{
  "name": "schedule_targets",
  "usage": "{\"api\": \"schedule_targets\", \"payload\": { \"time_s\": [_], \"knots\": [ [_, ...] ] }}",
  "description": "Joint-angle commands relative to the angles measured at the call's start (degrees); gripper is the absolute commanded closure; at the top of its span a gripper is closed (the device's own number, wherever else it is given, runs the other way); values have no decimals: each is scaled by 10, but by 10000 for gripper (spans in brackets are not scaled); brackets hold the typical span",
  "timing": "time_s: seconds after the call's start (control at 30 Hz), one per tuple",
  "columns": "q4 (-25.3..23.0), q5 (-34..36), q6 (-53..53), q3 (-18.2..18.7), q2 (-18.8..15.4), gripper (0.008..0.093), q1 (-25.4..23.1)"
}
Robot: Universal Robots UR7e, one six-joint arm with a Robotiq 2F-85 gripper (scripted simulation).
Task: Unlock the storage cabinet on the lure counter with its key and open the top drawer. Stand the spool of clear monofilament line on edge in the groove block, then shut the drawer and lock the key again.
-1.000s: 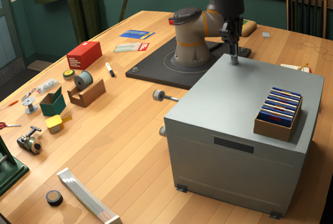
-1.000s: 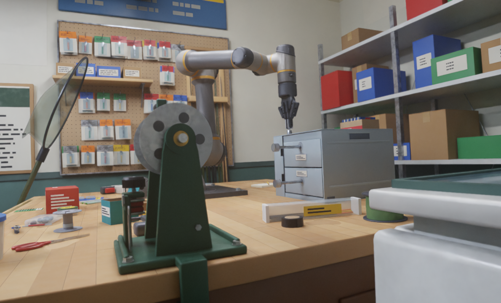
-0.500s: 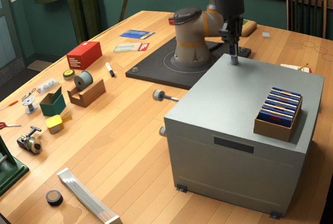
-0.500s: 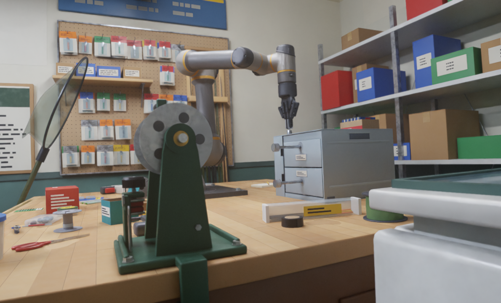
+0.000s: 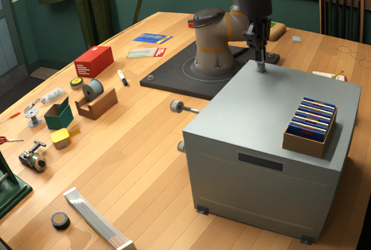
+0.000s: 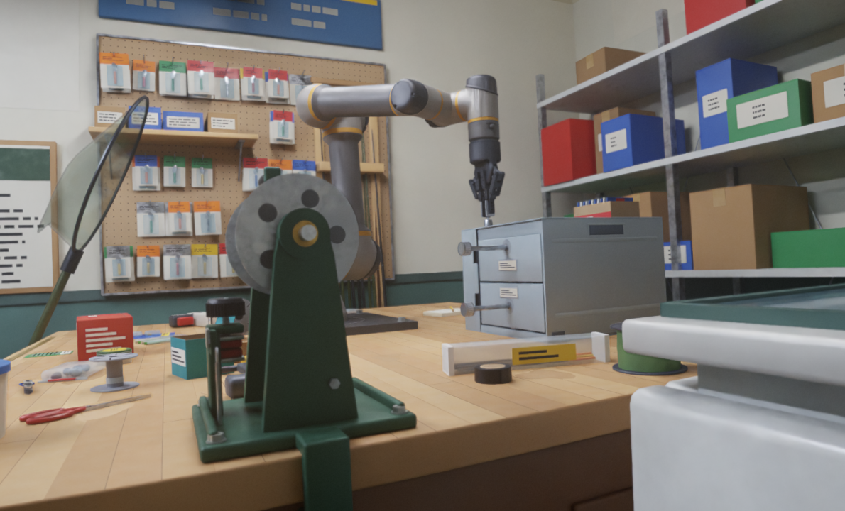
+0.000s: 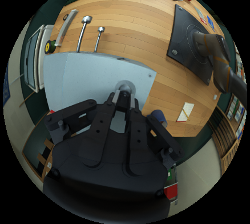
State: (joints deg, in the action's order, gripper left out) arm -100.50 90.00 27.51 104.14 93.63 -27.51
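Observation:
The grey storage cabinet stands on the right of the counter, both drawers closed. Its key sticks up from the rear corner of the top. My gripper points straight down over the key, its fingers closed on the key's head. The top drawer's handle juts out to the left, the lower handle below it. The spool of line stands on edge in the wooden groove block on the left of the counter. The wrist camera shows the key's head between my fingertips.
Behind the cabinet sits the arm's base on its black plate. A box of cards rests on the cabinet top. Left of the block lie a green box and a reel, behind it a red box, and to its right a marker.

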Motion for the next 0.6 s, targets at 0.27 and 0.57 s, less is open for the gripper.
{"api": "schedule_targets", "payload": {
  "time_s": [0.27,0.57],
  "knots": [
    [28,0,0,-25,5,799,0],
    [66,0,0,-59,8,799,0]
  ]
}}
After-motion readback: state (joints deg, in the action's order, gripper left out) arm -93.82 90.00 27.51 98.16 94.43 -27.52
